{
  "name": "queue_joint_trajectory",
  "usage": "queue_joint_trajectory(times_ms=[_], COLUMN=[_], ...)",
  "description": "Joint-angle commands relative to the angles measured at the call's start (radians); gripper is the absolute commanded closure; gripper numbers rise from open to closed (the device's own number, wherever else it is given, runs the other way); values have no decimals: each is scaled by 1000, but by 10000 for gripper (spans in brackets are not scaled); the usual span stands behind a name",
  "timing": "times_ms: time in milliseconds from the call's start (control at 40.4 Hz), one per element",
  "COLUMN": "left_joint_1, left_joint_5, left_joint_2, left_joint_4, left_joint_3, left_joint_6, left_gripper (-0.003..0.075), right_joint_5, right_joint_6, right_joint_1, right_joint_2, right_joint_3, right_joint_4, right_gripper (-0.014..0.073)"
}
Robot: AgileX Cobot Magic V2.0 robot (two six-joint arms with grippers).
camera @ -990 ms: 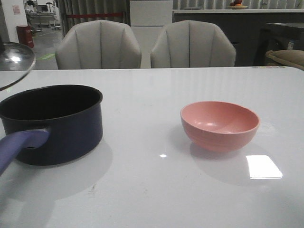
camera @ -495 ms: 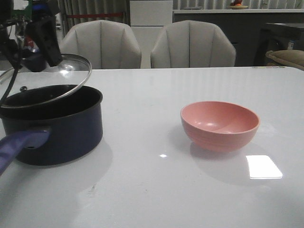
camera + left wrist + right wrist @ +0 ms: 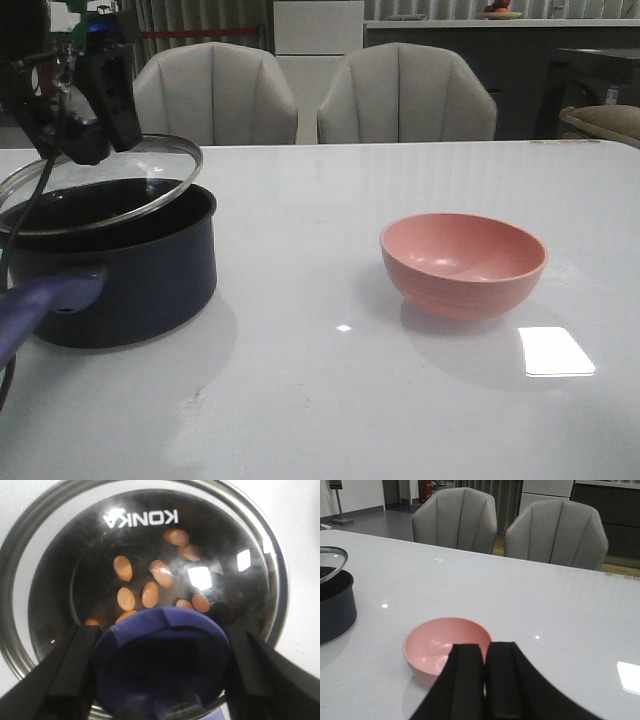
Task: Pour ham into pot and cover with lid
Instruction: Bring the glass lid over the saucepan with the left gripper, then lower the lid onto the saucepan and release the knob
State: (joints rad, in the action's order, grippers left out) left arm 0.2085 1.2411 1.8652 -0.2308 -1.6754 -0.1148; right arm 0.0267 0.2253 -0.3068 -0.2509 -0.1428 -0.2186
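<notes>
The left tool is clenched on the blue-purple knob of the lid, one black finger being seen on each side of the knob in the left wrist view. Compared with half a second ago, the lid has been brought lower and flatter: it was then tilted steeply with its far edge raised well above the rim, and it is now held still tilted, though less steeply, just above the pot, with its near edge apparently touching the rim. A second ago only an edge of the lid was seen at the left border. From this it is judged that the covering step is almost done and that only the final seating and release remain.

The ham is seen through the dark glass as about ten small orange-pink pieces scattered on the black bottom of the pot. The glass is bordered by a shiny metal rim and carries a printed brand name.

The right tool is closed on nothing, held above the table near the pink bowl, which is seen to be empty and stands well apart from the pot.
</notes>
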Motion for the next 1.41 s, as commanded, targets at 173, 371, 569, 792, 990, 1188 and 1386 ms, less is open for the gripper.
queue_joint_trajectory(times_ms=[173, 371, 569, 792, 990, 1188, 1386], left_joint_1=[35, 39, 39, 39, 43, 78, 106], left_joint_5=[1, 17, 29, 29, 29, 29, 29], left_joint_2=[-26, -4, 8, 8, -3, -17, -18], left_joint_4=[-3, 1, 16, 38, 70, 144, 147], left_joint_3=[-36, -36, -36, -36, -36, -36, -36], left_joint_6=[-3, -3, -3, -3, -3, -3, -3], left_gripper=[459, 423, 304, 258, 258, 257, 217], right_joint_5=[-83, -83, -83, -83, -83, -83, -83], right_joint_6=[4, 4, 4, 4, 4, 4, 4], right_joint_1=[-2, -2, -2, -2, -2, -2, -2], right_joint_2=[-5, -5, -5, -5, -5, -5, -5], right_joint_3=[-29, -29, -29, -29, -29, -29, -29], right_joint_4=[-5, -5, -5, -5, -5, -5, -5], right_gripper=[433, 433, 433, 433, 433, 433, 433])
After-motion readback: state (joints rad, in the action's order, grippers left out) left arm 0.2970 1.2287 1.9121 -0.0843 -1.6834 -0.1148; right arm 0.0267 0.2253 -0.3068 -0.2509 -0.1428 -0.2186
